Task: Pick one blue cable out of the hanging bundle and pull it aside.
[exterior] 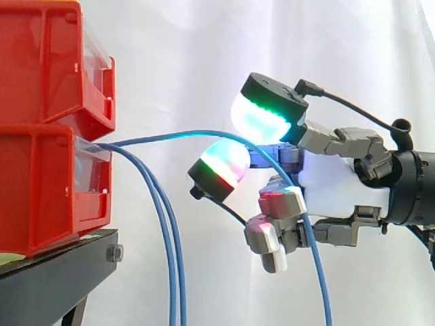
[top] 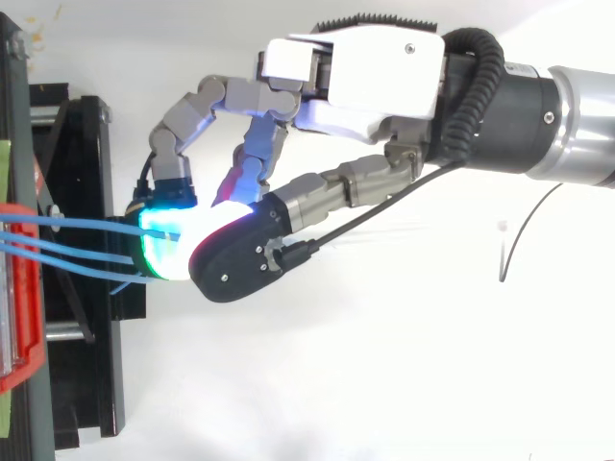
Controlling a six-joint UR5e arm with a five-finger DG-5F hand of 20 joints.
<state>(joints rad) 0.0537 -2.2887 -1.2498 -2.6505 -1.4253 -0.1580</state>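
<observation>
Red bins [exterior: 47, 136] on black stand [exterior: 54, 265] sit well beyond the hand's fingertips. Two hanging cables [exterior: 166, 258] drop from the bins, clear of the hand. One blue cable [exterior: 170, 135] arcs from the bins into the hand [exterior: 333, 190], passes between the glowing pads [exterior: 262, 115] and across the curled fingers [exterior: 272, 234], then hangs below the palm. Hand is closed on that cable.
</observation>
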